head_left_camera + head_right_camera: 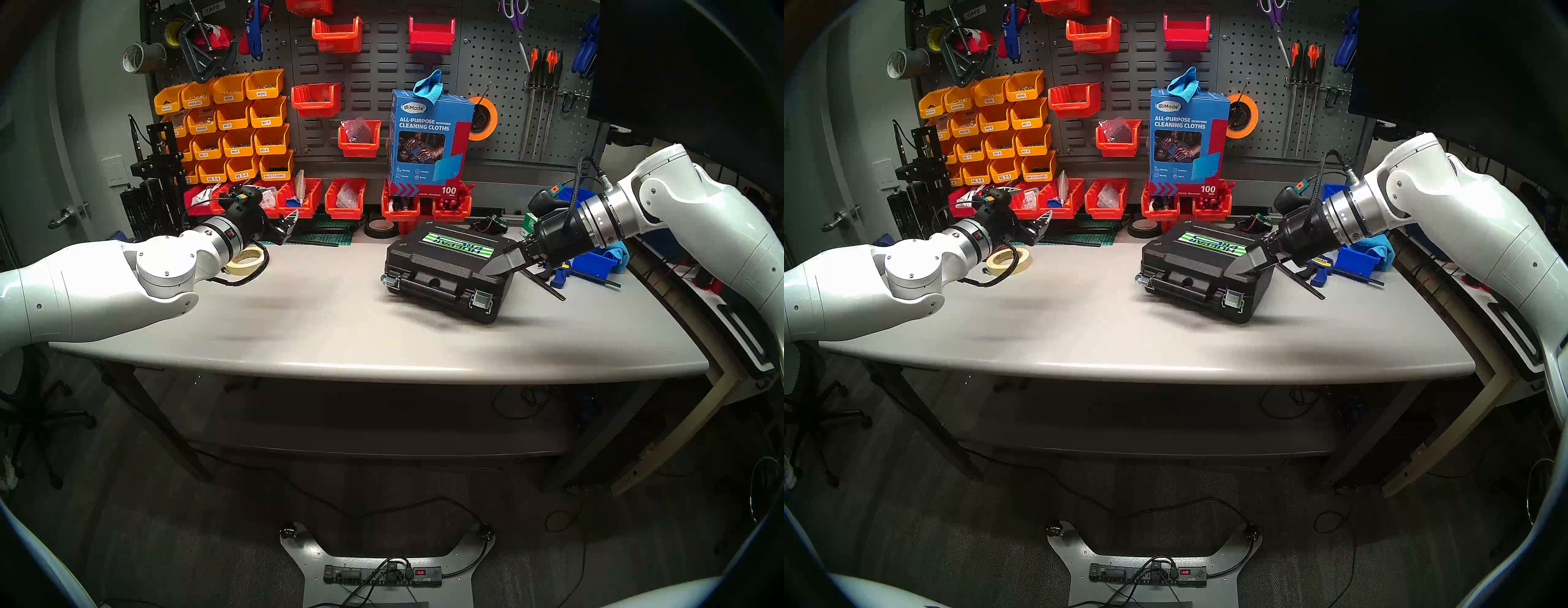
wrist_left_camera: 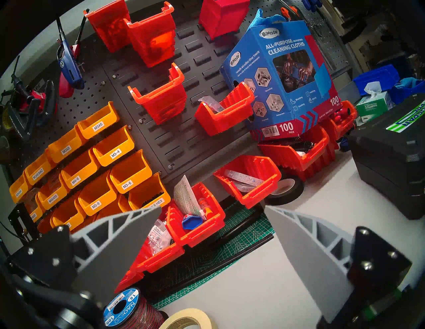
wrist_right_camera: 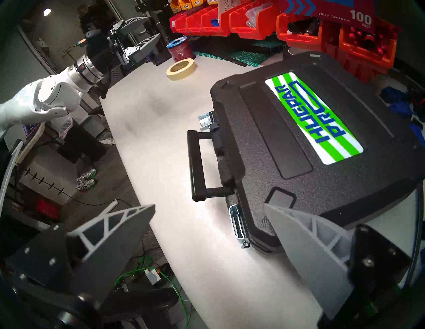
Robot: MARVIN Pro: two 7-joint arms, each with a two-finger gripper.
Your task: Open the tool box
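The black tool box [image 1: 445,271] lies flat on the grey table, right of centre, with its green-and-white sticker [image 3: 315,117] facing up. Its handle [image 3: 195,165] and two silver latches face the table's front edge. The far latch [image 3: 207,118] juts outward, while the near latch [image 3: 238,222] lies against the case. My right gripper [image 3: 209,205] is open at the box's near right corner, one finger [image 3: 299,229] over the lid corner; I cannot tell whether it touches. My left gripper [image 1: 288,223] hangs open and empty at the back left, far from the box.
A masking tape roll [image 1: 246,259] lies under the left wrist, with a wire spool [image 2: 124,307] beside it. Red bins [image 1: 345,197], a black tape roll [image 1: 379,229] and a blue cleaning-cloths box [image 1: 430,140] line the back. A blue bin [image 1: 602,259] and black rods [image 1: 547,284] sit right of the box.
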